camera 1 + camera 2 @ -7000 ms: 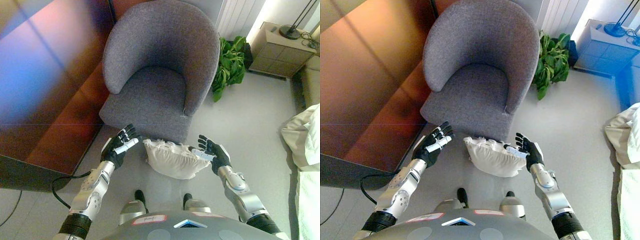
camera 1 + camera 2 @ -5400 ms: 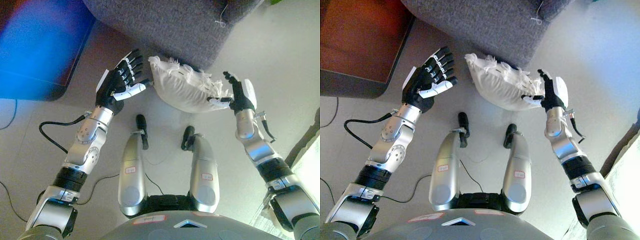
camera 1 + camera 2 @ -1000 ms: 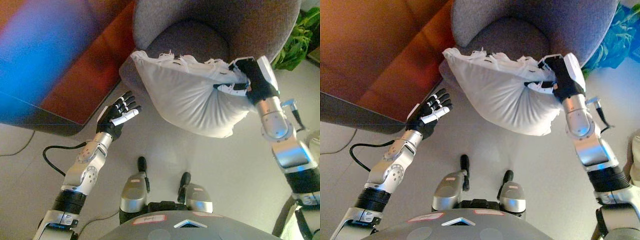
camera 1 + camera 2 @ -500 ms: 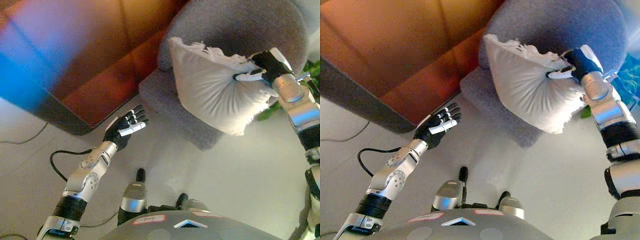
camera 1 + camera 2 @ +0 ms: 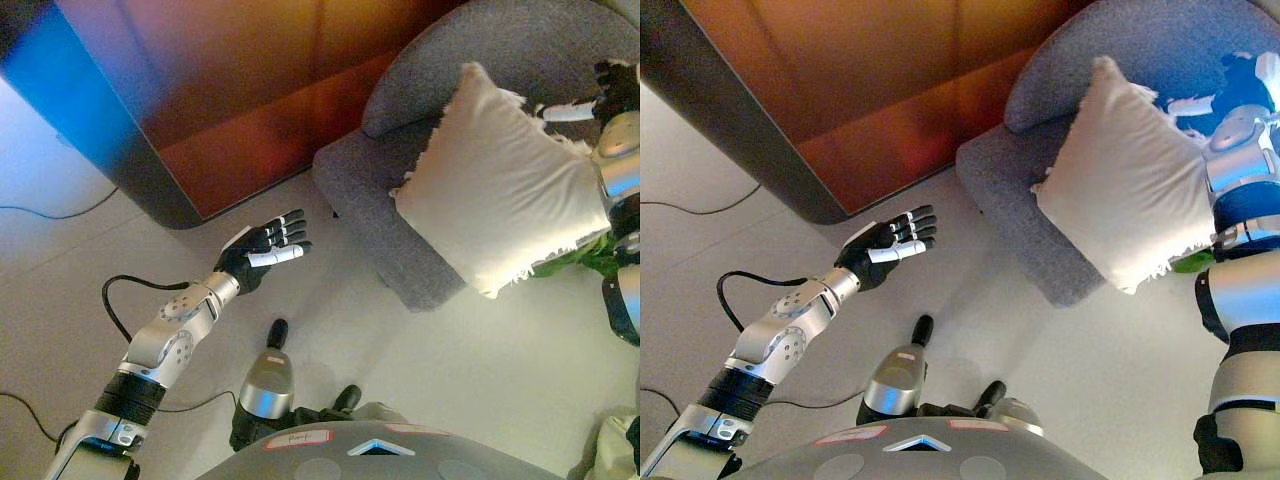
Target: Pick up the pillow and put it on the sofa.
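Left eye view shows the right hand [image 5: 612,92] at the far right edge, fingers opening by the top corner of the white pillow [image 5: 505,185]; the pillow is in the air over the near front of the grey sofa [image 5: 425,215], not resting on its seat; the left hand [image 5: 266,251] hovers low on the left over the floor, fingers spread and empty. The right hand no longer holds the pillow; it could slip and land on the floor short of the seat. Right eye view shows more of the right forearm below the pillow; the hand itself is washed out there.
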Motion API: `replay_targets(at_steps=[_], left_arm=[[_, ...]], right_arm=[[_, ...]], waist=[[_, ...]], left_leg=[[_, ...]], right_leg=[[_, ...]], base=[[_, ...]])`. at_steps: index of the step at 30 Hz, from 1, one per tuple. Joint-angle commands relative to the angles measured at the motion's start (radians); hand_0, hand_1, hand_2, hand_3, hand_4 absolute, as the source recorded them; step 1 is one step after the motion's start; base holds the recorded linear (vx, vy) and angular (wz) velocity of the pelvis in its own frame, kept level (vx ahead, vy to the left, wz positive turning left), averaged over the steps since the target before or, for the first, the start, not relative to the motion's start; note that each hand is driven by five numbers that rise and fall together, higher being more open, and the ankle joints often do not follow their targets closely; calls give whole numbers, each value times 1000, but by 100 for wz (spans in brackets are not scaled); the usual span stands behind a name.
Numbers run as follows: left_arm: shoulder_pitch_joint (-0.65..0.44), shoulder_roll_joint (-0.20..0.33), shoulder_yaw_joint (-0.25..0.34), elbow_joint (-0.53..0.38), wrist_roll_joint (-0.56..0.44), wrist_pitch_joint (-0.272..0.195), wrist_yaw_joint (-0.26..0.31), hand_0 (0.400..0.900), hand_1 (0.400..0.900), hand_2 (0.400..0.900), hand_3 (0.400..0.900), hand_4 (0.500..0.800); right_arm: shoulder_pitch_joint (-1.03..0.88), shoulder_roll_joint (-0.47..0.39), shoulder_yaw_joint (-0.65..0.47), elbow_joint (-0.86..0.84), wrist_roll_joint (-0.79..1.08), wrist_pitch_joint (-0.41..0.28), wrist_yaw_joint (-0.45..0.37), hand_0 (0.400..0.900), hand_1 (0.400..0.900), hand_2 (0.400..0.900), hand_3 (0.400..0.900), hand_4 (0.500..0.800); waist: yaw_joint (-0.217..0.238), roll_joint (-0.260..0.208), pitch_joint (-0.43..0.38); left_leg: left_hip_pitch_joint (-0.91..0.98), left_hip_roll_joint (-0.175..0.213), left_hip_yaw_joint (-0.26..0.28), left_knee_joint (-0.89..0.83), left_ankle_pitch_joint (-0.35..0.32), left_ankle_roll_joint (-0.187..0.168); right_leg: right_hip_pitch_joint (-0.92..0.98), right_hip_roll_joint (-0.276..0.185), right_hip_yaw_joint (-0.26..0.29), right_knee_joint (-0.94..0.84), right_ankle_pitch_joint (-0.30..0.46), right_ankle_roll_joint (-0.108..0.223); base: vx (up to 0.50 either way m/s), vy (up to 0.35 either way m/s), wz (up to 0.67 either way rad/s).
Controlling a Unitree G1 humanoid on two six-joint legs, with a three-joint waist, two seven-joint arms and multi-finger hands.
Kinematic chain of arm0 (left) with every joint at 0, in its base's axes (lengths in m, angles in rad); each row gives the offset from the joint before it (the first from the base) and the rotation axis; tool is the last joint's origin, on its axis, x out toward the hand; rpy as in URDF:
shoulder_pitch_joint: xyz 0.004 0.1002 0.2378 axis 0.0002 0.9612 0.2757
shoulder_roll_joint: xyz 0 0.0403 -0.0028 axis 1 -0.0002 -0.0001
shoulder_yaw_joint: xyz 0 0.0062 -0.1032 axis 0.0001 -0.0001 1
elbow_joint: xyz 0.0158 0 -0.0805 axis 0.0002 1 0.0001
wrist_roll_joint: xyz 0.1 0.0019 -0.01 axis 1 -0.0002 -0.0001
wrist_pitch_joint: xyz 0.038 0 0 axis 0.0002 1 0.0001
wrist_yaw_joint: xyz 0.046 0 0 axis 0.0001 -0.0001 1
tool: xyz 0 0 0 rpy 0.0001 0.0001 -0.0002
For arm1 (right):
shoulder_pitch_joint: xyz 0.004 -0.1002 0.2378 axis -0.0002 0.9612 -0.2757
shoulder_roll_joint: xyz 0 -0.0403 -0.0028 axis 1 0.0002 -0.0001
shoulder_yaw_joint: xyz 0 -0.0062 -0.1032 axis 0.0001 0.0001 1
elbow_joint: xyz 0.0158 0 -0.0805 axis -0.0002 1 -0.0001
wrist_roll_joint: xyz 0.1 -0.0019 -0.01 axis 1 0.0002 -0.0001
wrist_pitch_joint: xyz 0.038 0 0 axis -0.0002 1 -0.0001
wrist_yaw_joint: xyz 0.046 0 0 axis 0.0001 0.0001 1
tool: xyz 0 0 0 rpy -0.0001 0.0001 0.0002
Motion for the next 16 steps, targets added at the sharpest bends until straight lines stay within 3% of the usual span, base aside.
replay_targets(at_steps=[1,9,16], left_arm=[[-51,16,-38,-124,-49,-81,-28,900,900,900,900,800],[-43,37,-29,-139,-57,-101,-27,900,900,900,900,800],[-9,21,-23,-130,-47,-101,-16,900,900,900,900,800]], right_arm=[[-166,-79,56,-8,-86,-16,-141,900,900,900,900,800],[-157,-98,52,-62,-48,-55,-244,900,900,900,900,800],[-21,-76,-31,-194,10,-90,-222,900,900,900,900,800]], waist=[[23,9,-54],[19,11,-44],[-12,13,-82]], left_leg=[[48,34,46,13,-139,-1],[45,33,49,7,-139,4],[91,35,76,-6,-150,8]], right_leg=[[-75,-23,3,6,91,35],[-75,-21,20,-5,95,40],[-57,-28,31,-7,93,46]], base=[[20,-13,3],[-22,1,-4],[33,51,-9]])
